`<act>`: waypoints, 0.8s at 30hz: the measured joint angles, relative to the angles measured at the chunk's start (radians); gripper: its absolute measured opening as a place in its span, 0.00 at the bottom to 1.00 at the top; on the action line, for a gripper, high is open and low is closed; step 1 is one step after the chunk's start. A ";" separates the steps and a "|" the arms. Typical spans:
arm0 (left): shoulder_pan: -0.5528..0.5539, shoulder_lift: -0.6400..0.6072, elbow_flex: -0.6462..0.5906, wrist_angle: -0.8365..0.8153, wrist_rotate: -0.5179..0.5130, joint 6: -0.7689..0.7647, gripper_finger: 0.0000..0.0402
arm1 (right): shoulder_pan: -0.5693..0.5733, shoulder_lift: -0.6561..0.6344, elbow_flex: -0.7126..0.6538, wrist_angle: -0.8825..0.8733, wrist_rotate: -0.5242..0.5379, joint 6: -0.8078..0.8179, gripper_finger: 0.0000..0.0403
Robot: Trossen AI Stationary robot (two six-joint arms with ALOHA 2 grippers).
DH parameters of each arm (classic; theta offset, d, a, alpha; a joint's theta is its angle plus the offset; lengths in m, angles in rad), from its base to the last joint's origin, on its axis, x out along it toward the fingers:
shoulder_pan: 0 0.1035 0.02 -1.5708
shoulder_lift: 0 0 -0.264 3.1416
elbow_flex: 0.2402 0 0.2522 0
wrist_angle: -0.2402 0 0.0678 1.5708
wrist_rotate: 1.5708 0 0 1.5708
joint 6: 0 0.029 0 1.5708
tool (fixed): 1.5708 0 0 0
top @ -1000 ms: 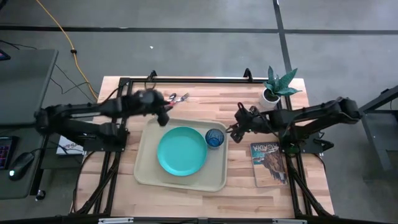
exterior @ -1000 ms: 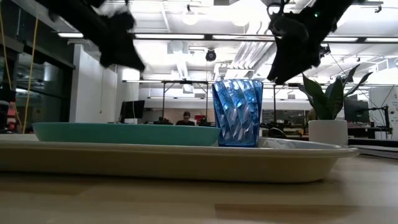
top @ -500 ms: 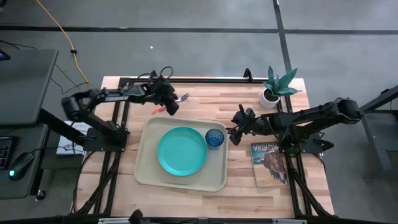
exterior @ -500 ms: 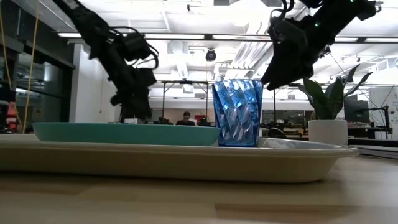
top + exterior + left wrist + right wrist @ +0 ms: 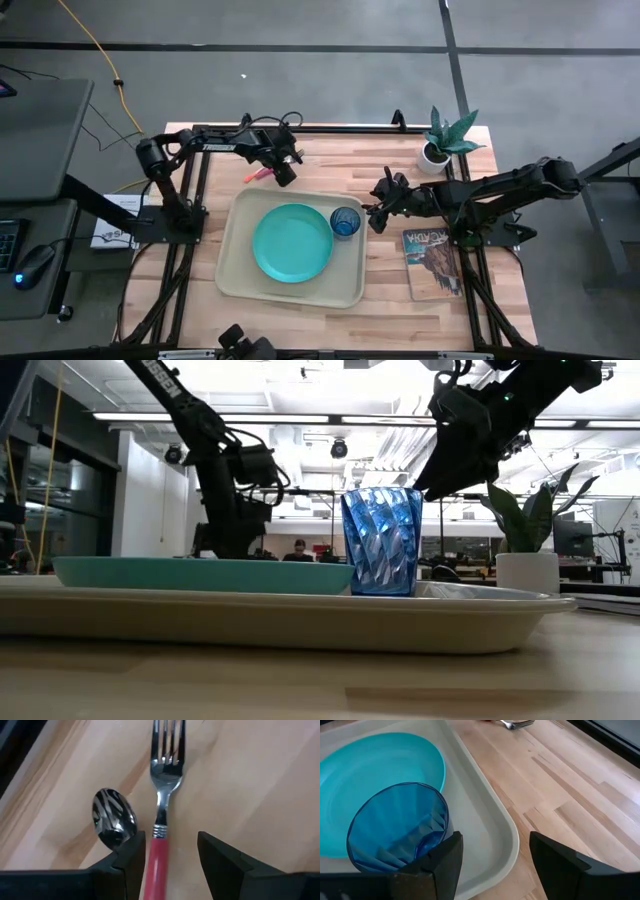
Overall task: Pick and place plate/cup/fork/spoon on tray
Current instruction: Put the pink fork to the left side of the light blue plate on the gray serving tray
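While your left end effector (image 5: 167, 852) straddles the fork (image 5: 162, 795) part open, centre on its red handle, clear of the spoon (image 5: 114, 817), before pinching.

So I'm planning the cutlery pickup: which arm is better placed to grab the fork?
Left. The left gripper hangs open over the fork, its red handle between the fingers. The right gripper sits by the cup, farther off.

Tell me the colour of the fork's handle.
Red, below a silver neck and tines; the fork shows best in the left wrist view.
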 joint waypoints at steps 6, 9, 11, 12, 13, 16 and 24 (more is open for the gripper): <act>0.011 0.039 0.000 0.018 0.020 0.054 0.40 | 0.000 0.000 0.000 0.000 0.000 0.000 0.55; 0.019 0.044 0.000 0.036 0.012 0.056 0.40 | 0.000 0.000 0.000 0.000 0.007 0.003 0.55; 0.021 0.044 0.000 0.056 0.006 0.061 0.40 | 0.000 0.000 0.000 0.000 0.021 0.003 0.55; 0.022 0.044 0.000 0.057 0.007 0.066 0.40 | 0.000 0.000 0.000 0.000 0.023 0.003 0.55; 0.022 0.044 0.000 0.058 0.006 0.072 0.40 | 0.000 0.000 0.000 0.000 0.023 0.003 0.55; 0.028 0.047 0.000 0.046 0.007 0.089 0.40 | 0.000 0.000 0.000 0.000 0.023 0.003 0.55; 0.028 0.094 0.005 0.035 0.022 0.113 0.40 | 0.000 0.000 0.000 0.001 0.023 0.003 0.55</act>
